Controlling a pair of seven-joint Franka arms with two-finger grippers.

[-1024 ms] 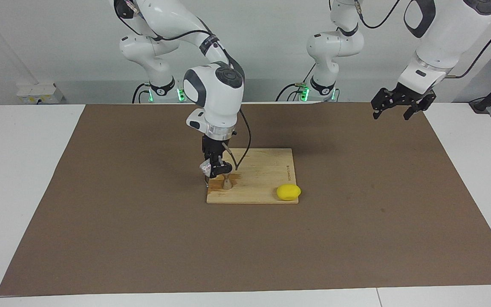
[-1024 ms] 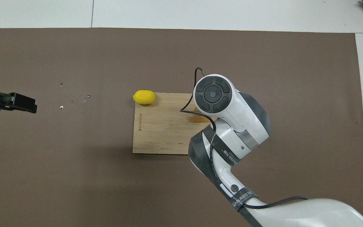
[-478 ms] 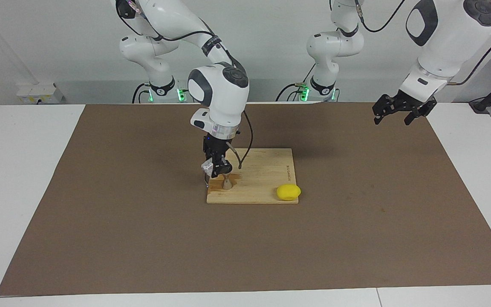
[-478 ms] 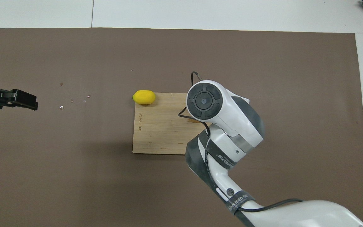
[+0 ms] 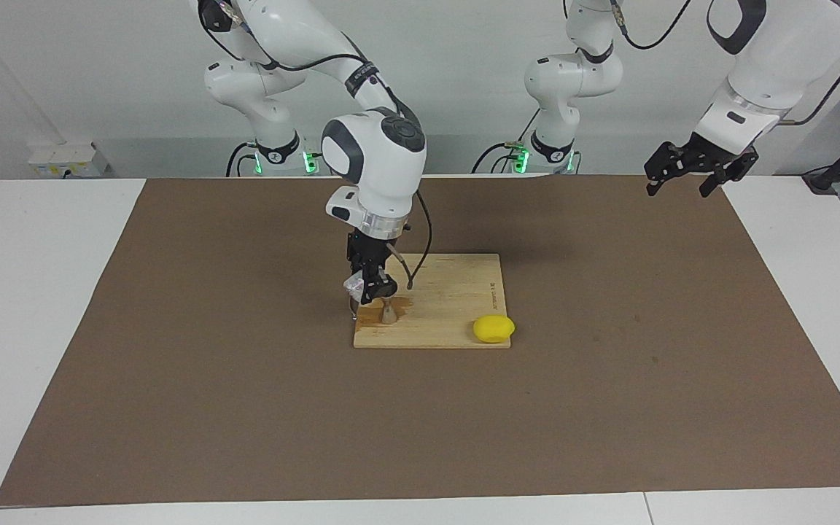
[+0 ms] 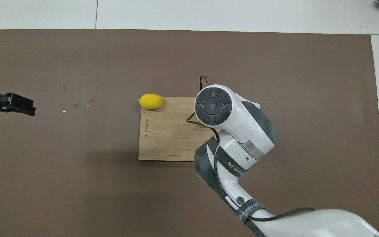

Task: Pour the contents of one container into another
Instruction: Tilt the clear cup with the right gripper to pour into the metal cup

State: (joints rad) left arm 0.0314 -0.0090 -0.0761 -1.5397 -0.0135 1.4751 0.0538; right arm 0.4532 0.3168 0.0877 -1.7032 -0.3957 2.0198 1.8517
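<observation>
A brown mat [image 5: 245, 408] covers most of the table, and a wooden cutting board [image 5: 456, 292] lies near its middle. The right arm bends steeply down over the board's corner at the right arm's end, on the edge farther from the robots. There the right gripper [image 5: 367, 290] is clenched on the small glass cup [image 5: 353, 285], tipped over just above the steel jigger [image 5: 389, 313] standing upright on the board. A wet stain [image 5: 399, 305] spreads on the wood around the jigger's foot, so I'd say the pour is under way and some has already missed. To do this well, the cup's lip wants to sit squarely over the jigger's narrow mouth, and the tilt should go slowly, because that mouth is a small target and the jigger looks easy to knock over with a fingertip. From overhead the arm's wrist hides both vessels, so I can't judge how full the jigger is. A yellow lemon [image 5: 494, 328] rests at the board's other corner on that same edge, well out of the way. The left gripper [image 5: 690, 173] waits with its jaws released, empty, raised over the mat's side edge at the left arm's end.
</observation>
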